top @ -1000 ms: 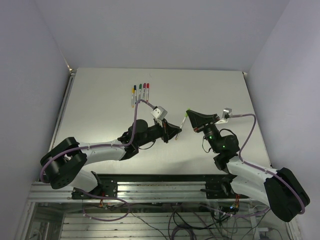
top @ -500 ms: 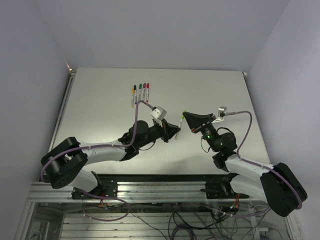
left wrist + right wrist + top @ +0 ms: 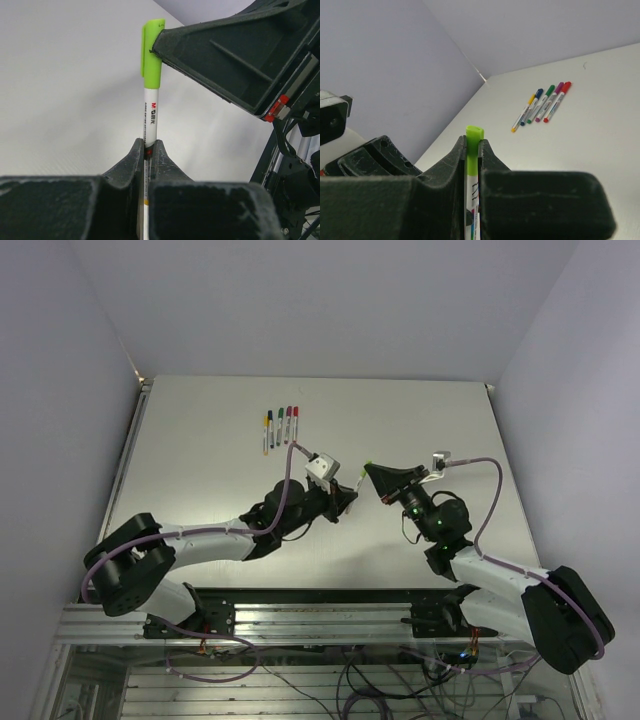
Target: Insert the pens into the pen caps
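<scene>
Pen [image 3: 150,112], white-barrelled with printed lettering, being held in the air above the table [image 3: 200,470], between the two arms near the table's middle. Left gripper [image 3: 148,143] clenching the barrel, one finger pressing on either side. Lime-green cap [image 3: 151,55] sitting over the barrel's far end; whether fully seated, not discernible. Right gripper [image 3: 473,140] pinching that cap from both sides, reaching in from the side, across the pen's length. Five capped pens [image 3: 280,427] lying side by side in a neat row farther back on the table, well apart from both grippers, showing yellow, dark blue, green, magenta and red.
</scene>
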{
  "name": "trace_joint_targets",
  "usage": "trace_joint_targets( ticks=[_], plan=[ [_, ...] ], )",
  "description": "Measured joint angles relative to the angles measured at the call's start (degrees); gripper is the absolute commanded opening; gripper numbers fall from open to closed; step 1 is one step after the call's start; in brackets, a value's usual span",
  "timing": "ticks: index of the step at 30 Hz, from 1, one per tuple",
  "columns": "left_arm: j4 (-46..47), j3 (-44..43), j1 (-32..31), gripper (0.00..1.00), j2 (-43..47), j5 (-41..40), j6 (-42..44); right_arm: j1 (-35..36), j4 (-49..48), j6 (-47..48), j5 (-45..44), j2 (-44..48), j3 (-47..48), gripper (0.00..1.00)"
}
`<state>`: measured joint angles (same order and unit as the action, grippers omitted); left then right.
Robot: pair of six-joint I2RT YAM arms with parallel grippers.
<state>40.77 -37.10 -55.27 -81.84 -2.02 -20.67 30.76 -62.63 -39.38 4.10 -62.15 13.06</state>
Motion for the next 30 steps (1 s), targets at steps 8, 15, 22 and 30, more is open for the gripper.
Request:
trace_joint_targets(
  ticks=[8, 15, 22, 30],
  plan=[
    [-1.9, -2.9, -0.1, 0.07, -2.3, -1.0, 1.7, 1.2, 0.3, 1.9, -3.2, -1.0, 0.2, 0.00],
    [-5.1, -4.2, -0.1, 0.07, -2.6, -2.9, 3.8, 4.5, 1.5, 4.0, -7.0, -2.5, 1.5, 0.00],
    [-6.3, -4.5, -0.1, 0.07, -2.5, -4.1, 4.3, 5.5, 5.4, 4.6, -10.6, -1.0, 2.7, 0.23],
    [4.4, -1.5, 0.9, 0.07, 1.8, -9.6, 2.2, 7.5, 21.2, 8.6, -13.4, 6.1, 6.3, 0.41]
  ],
)
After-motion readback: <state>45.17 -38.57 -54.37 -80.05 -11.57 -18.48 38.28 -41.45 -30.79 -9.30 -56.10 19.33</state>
